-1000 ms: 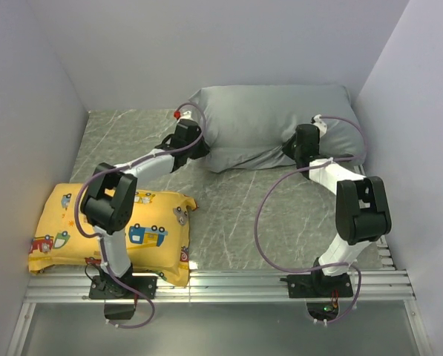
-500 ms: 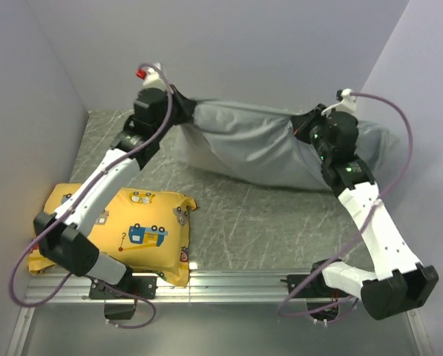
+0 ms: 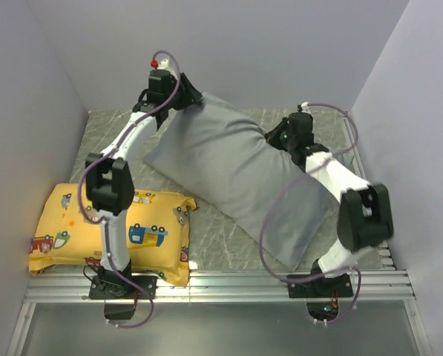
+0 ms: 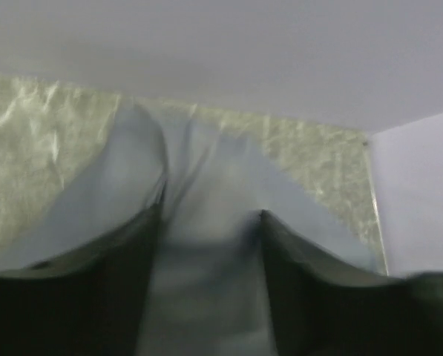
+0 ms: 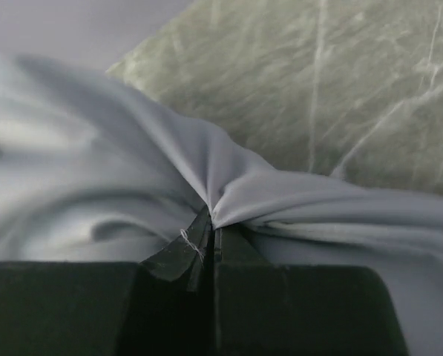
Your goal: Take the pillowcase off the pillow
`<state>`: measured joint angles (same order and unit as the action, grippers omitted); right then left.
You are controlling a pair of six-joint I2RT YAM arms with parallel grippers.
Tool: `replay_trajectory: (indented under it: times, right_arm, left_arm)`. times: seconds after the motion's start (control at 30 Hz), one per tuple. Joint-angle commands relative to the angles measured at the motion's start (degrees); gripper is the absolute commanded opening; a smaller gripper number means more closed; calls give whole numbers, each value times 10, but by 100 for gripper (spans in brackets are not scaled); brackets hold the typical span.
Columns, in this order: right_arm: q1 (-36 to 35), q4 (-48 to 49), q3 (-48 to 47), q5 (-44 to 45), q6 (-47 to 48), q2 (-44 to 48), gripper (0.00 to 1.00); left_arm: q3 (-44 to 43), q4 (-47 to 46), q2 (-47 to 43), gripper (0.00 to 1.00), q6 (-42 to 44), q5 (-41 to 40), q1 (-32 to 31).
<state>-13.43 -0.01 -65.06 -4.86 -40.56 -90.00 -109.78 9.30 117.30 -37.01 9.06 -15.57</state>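
"Can you see the pillow?"
"No. Your pillowcase [image 3: 232, 167] hides it, lying slantwise across the surface [image 3: 214, 241]."
"And the arms?"
"Your left pincer [image 3: 192, 100], stretched high and far, opens at its corner; your right pincer [image 5: 214, 222], elbow folded, nips a fold."

Entry one: the pillowcase [image 3: 236, 174]. We log it lying diagonally across the bench [image 3: 117, 141], its far end near the back edge left of centre and its near end by the front right corner.

Entry two: the left gripper [image 3: 194, 99]. We place it on that far end, at the back edge.

Entry three: the right gripper [image 3: 273, 137]. We place it on the pillowcase's right-hand side, toward the right edge.

Entry four: the cushion [image 3: 151, 230]. We log it at the front left corner, just left of the pillowcase, with the left arm crossing above it.
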Motion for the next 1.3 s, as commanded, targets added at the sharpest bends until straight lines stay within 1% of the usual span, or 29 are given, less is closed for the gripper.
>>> replay_trajectory:
  times: [0.0, 0.03, 0.07, 0.1, 0.13, 0.23, 0.27, 0.3, 0.33, 0.37, 0.4, 0.43, 0.47, 0.53, 0.6, 0.7, 0.73, 0.8, 0.83, 0.87, 0.9, 0.93, 0.97, 1.0, 1.1, 1.13, 1.2, 1.23, 1.27]
  right_arm:
    - [16, 53, -47, -37, -53, -87, 0]
    - [16, 65, -48, -55, -55, -97, 0]
    - [17, 75, -48, -57, -52, -105, 0]
    - [16, 79, -52, -59, -52, -108, 0]
    - [16, 79, -56, -62, -52, -110, 0]
    - [15, 93, -74, -83, -59, -115, 0]
    - [15, 96, -89, -88, -60, -117, 4]
    - [16, 91, -97, -92, -60, -115, 9]
    - [15, 84, -107, -98, -50, -108, 29]
    - [17, 77, -124, -97, -39, -100, 40]
    - [18, 54, -131, -91, -30, -91, 50]
    - [20, 39, -138, -85, -12, -64, 66]
    - [24, 23, -149, -71, -7, -51, 71]
    - [34, -23, -160, -63, 10, -9, 80]
    - [45, -65, -160, -40, 17, 25, 86]
    - [57, -102, -127, -24, 32, 104, 88]
    - [67, -110, -112, -18, 44, 152, 89]
    - [76, -129, -46, 4, 54, 210, 92]
    - [89, -133, -19, 12, 53, 267, 94]
    - [96, -133, 34, 8, 52, 295, 94]
    - [100, -141, 59, 7, 53, 323, 95]
    - [102, -150, 94, 12, 61, 370, 95]
    - [103, -161, 111, 13, 65, 393, 95]
    - [102, -185, 129, 14, 70, 437, 95]
    - [103, -219, 211, 32, 72, 510, 97]
    - [102, -224, 251, 36, 65, 555, 98]
    - [102, -233, 283, 38, 59, 590, 98]
    - [103, -237, 307, 43, 55, 610, 98]
    - [102, -240, 317, 48, 52, 617, 99]
  left_arm:
    - [-78, 31, -11, 66, 18, 2, -14]
    - [-56, 34, -43, 71, 29, -24, -21]
    - [-34, 19, -66, 79, 41, -45, -30]
    - [8, 13, -89, 83, 58, -65, -46]
    - [26, 12, -133, 88, 64, -89, -55]
    - [94, 12, -209, 89, 65, -141, -89]
    - [113, 10, -228, 89, 60, -148, -98]
    - [160, 2, -264, 89, 54, -154, -124]
    - [180, -2, -279, 89, 54, -183, -139]
    - [198, -1, -291, 89, 55, -199, -155]
    - [233, 0, -303, 89, 58, -210, -188]
    - [247, 1, -318, 89, 59, -221, -203]
    - [258, 9, -323, 89, 56, -236, -216]
    - [288, 18, -332, 89, 55, -247, -258]
    - [321, -5, -341, 89, 57, -267, -302]
    - [331, -17, -333, 90, 60, -263, -342]
    - [324, -10, -311, 89, 62, -259, -350]
    - [294, 8, -267, 89, 76, -273, -374]
    - [288, 11, -255, 89, 79, -279, -381]
    - [279, 9, -241, 89, 79, -280, -384]
    - [273, 9, -215, 89, 77, -279, -384]
    - [266, 12, -200, 85, 77, -288, -384]
    - [256, 30, -185, 82, 78, -302, -384]
    - [228, 45, -155, 76, 80, -330, -382]
    - [183, 82, -116, 63, 88, -362, -371]
    - [180, 79, -113, 53, 91, -375, -367]
    - [182, 77, -114, 38, 91, -377, -351]
    - [185, 72, -117, 24, 90, -375, -344]
    - [189, 70, -122, 19, 89, -373, -337]
